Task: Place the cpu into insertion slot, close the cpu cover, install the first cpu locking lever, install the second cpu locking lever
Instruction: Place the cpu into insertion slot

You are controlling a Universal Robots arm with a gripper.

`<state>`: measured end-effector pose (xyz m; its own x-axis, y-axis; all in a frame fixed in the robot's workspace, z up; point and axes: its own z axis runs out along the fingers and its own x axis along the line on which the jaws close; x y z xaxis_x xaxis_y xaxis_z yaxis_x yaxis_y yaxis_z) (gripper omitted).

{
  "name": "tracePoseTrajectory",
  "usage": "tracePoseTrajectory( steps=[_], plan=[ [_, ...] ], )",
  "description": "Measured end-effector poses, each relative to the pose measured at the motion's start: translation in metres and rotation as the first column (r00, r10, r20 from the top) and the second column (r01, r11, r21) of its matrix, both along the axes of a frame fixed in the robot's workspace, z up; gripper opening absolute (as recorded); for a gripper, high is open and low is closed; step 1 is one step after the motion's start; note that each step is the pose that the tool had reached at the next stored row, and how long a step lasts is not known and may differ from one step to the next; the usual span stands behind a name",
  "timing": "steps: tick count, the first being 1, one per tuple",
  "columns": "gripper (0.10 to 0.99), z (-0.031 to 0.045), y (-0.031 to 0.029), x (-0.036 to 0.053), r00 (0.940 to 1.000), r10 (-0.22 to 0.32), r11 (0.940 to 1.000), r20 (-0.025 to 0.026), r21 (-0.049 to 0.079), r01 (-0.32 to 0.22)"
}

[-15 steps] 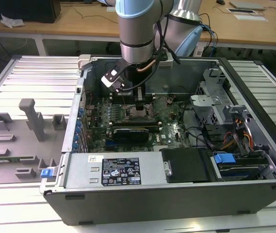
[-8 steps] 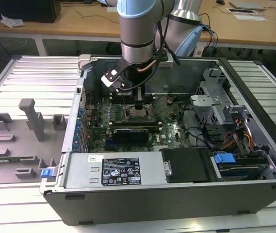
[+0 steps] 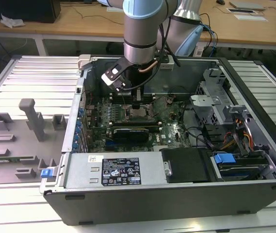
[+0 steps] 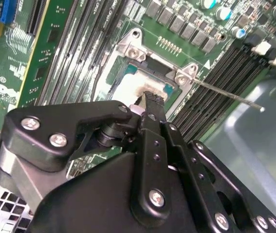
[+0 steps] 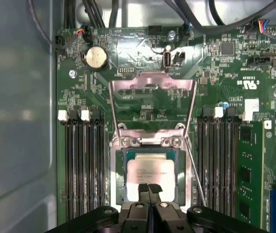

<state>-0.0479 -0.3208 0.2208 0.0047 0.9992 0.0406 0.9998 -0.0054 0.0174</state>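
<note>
An open computer case [image 3: 176, 204] lies on its side on a ribbed metal table [image 3: 31, 77], and the arm [image 3: 140, 29] reaches straight down into it from above. The green motherboard [image 5: 225, 68] covers the case floor, with banks of long dark memory slots [image 5: 82, 165] on either side of the socket area. The gripper [image 5: 150, 188] hangs low over the middle of the board, its two black fingertips brought together with only a hairline seam between them and nothing clamped in that seam. The cpu cover [image 5: 152, 80], a thin silver frame with a large square window, stands swung open and away from the socket, hinged at the far side from the gripper. The insertion slot [image 5: 120, 174] sits between the memory banks, and the cpu [image 5: 150, 167] lies flat inside it, pale metal top facing up. The fingertips meet right at the chip's near edge; whether they press on it or hover just above cannot be told. A thin wire locking lever [image 5: 194, 170] slants free just beside the slot.
</note>
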Motion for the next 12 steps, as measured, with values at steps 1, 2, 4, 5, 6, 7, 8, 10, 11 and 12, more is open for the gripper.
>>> tracePoseTrajectory(
  steps=[1,2,4,5,6,7,8,10,11,12],
  plan=[
    [0.106,0.0000,0.0000,0.0019,1.0000,0.000,1.0000,0.0000,0.000,0.000],
    [0.106,0.0001,0.0000,0.0040,1.0000,0.000,1.0000,-0.0001,0.000,0.000],
    [0.106,0.0005,-0.0001,0.0063,1.0000,0.000,1.0000,-0.0008,-0.002,0.000],
    [0.106,0.0021,0.0000,0.0063,1.0000,0.000,1.0000,-0.0007,-0.003,0.000],
    [0.106,0.0041,0.0000,0.0063,1.0000,0.000,1.0000,-0.0007,-0.003,0.000],
    [0.106,0.0082,0.0000,0.0063,1.0000,0.000,1.0000,-0.0007,-0.004,0.000],
    [0.106,0.0116,0.0000,0.0063,1.0000,0.000,1.0000,-0.0007,-0.004,0.000],
    [0.106,0.0222,0.0000,0.0063,1.0000,0.000,1.0000,-0.0007,-0.006,0.000],
    [0.106,0.0256,0.0000,0.0063,1.0000,0.000,1.0000,-0.0007,-0.007,0.000],
    [0.106,0.0297,0.0000,0.0063,1.0000,0.000,1.0000,-0.0006,-0.008,0.000]
  ],
)
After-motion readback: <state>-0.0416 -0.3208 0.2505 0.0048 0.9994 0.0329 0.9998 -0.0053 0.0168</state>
